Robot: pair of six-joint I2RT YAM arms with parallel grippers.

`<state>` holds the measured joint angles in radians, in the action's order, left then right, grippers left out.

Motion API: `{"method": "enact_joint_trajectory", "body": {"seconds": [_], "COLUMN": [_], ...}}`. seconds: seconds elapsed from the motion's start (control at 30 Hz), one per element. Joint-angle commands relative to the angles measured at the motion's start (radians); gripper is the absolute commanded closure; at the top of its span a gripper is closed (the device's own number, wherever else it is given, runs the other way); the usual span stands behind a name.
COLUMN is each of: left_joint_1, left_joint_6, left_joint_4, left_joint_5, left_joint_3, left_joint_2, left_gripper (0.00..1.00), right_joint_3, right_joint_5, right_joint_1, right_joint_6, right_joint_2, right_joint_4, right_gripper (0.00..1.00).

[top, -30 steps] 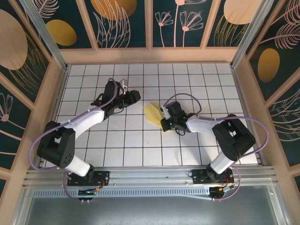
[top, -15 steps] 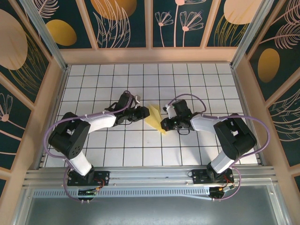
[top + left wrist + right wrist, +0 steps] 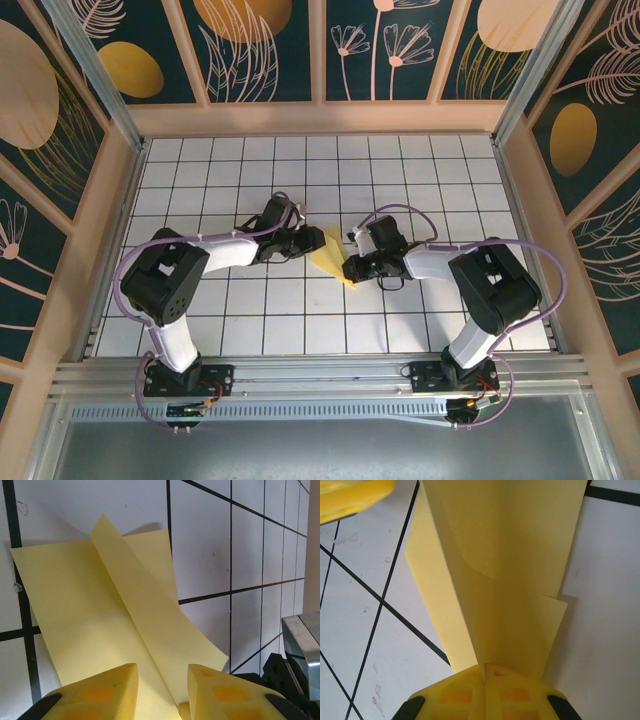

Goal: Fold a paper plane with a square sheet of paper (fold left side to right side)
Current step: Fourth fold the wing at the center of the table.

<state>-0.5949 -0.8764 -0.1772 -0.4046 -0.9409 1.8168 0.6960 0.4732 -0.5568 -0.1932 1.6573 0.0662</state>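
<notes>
Left tool (image 3: 162, 695): jaws partly apart, straddling the paper's (image 3: 75, 620) raised flap (image 3: 150, 610). As far as I can see it isn't pinching yet. That's the change. A second ago your left arm (image 3: 225, 250) was up and off to the left, well clear of the sheet. It has swung in to the paper's left edge, jaws narrowing on the way.

Right tool (image 3: 485, 672): clenched on the paper's near-right corner. Same grasp as a second ago.

Paper: already creased and layered, not a flat square. The lower layer lies on the worktop (image 3: 210, 540). The flap stands up along a diagonal crease running from the right tool toward the left one. The paper sits mid-worktop between the two tools and has crept slightly toward the near side since the left arm came in.

My read: right is the anchor, and left is setting up to take the standing flap, probably to carry it over to the right or to press the crease. You're mid-fold, no plane shape yet.

Risks: left closing on both layers, or right's pinch slipping, would skew the crease. Get left fully closed on the flap alone before you move it.
</notes>
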Motion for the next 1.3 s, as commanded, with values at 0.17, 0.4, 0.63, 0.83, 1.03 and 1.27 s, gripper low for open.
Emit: {"method": "enact_joint_trajectory", "body": {"seconds": [0.17,0.4,0.63,0.83,1.03,1.27], "left_joint_1": [-0.009,-0.01,-0.011,-0.011,-0.01,-0.011], "left_joint_6": [-0.003,0.009,0.018,0.018,0.033,0.03], "left_joint_4": [-0.003,0.018,0.054,0.059,0.099,0.104], "left_joint_5": [-0.019,-0.016,0.01,0.021,0.034,0.036], "left_joint_3": [-0.076,-0.12,-0.137,-0.132,-0.142,-0.149], "left_joint_2": [0.064,0.117,0.149,0.127,0.112,0.141], "left_gripper": [0.64,0.63,0.63,0.62,0.59,0.59], "right_joint_3": [-0.01,-0.006,0.002,0.008,0.008,0.014], "right_joint_5": [0.022,0.025,0.031,0.038,0.082,0.084], "right_joint_1": [0.005,0.004,0.005,0.005,0.005,0.005], "right_joint_6": [-0.014,-0.015,-0.013,-0.01,-0.021,-0.016], "right_joint_2": [0.018,0.021,0.027,0.038,0.053,0.062], "right_joint_4": [0.02,0.017,0.011,0.006,0.025,0.016], "right_gripper": [1.0,1.0,1.0,1.0,1.0,0.98]}}
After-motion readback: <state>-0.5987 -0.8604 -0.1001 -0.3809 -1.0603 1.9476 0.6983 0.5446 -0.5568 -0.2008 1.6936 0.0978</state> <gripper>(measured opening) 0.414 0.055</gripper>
